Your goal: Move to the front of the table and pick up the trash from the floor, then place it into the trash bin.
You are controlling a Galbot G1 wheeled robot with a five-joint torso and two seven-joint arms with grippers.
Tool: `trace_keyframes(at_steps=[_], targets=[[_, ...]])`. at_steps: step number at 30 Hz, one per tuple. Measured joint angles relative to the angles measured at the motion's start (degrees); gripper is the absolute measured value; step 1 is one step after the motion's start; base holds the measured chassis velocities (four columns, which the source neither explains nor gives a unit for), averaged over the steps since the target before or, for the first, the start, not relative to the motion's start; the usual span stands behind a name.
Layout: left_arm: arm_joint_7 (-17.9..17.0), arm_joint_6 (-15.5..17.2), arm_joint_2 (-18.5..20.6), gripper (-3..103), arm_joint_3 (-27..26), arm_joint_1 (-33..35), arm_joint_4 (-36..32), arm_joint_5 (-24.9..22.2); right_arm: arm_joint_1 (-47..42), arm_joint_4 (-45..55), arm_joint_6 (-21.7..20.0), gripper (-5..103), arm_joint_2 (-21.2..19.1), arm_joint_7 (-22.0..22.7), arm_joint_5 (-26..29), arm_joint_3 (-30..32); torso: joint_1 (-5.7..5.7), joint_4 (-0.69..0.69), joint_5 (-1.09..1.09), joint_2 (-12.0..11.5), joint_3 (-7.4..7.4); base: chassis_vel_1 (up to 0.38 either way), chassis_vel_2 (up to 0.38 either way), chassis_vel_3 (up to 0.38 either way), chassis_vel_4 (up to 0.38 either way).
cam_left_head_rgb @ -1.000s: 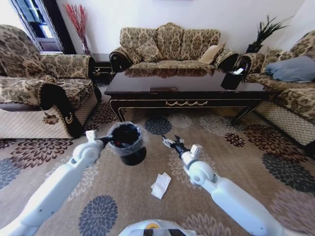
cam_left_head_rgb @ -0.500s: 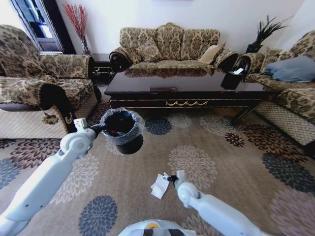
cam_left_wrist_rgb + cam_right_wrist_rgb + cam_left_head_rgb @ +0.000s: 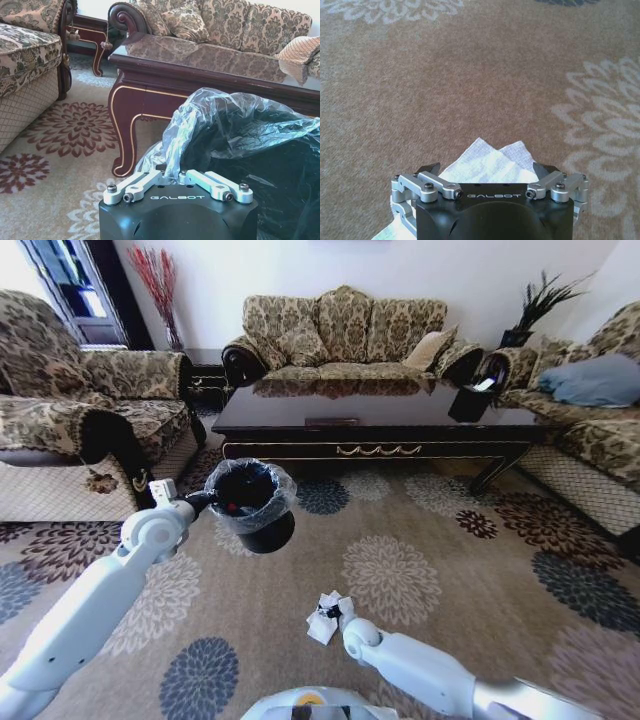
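The left claw point(image 3: 203, 502) is clenched on the rim of the small round black trash bin with translucent liner point(image 3: 255, 508), lifted before the glossy dark brown worktop point(image 3: 375, 410). The right claw point(image 3: 327, 612) hangs released, straddling crumpled white paper point(image 3: 325, 616) on the flower-patterned beige carpet floor point(image 3: 480, 570).

The setting is a home living room. Indicators: a three-seat patterned sofa point(image 3: 345, 330) against the white wall, matching armchairs point(image 3: 75, 410) at the sides, a glossy dark wood coffee table point(image 3: 375, 415) at the centre, a flower-medallion carpet point(image 3: 420, 540), and a potted plant point(image 3: 535, 305) in the corner.
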Motion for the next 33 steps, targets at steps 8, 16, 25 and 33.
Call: trace_keyframes(at_steps=[8, 16, 25, 33], targets=[[0.02, 0.12, 0.12, 4, 0.04, 0.35, -0.52, 0.06, -2.25, -0.10, -1.80, 100, 1.63, 2.95, 3.78, 0.87, 0.00, 0.00, 0.00, 0.00, -0.01, 0.000, 0.000, 0.000, 0.000], [-0.05, 0.14, 0.05, 4, 0.15, 1.16, -0.72, 0.71, -3.81, 1.73, 1.71, 100, 1.91, 0.55, 3.81, 1.23, 0.00, 0.00, 0.01, 0.00, -0.01, 0.000, 0.000, 0.000, 0.000], [-0.14, 0.14, 0.06, 4, 0.22, 1.57, -1.12, 1.04, -4.79, 0.55, 0.64, 100, 2.28, 0.49, 2.28, 0.61, 0.00, 0.00, 0.01, 0.00, -0.01, 0.000, 0.000, 0.000, 0.000], [-0.22, 0.14, -0.10, 4, 0.52, 1.57, -1.14, 1.11, -4.36, -0.22, 0.15, 88, 3.69, 0.64, 2.35, 0.49, 0.00, 0.01, 0.01, 0.00, -0.01, 0.000, 0.000, 0.000, 0.000]])
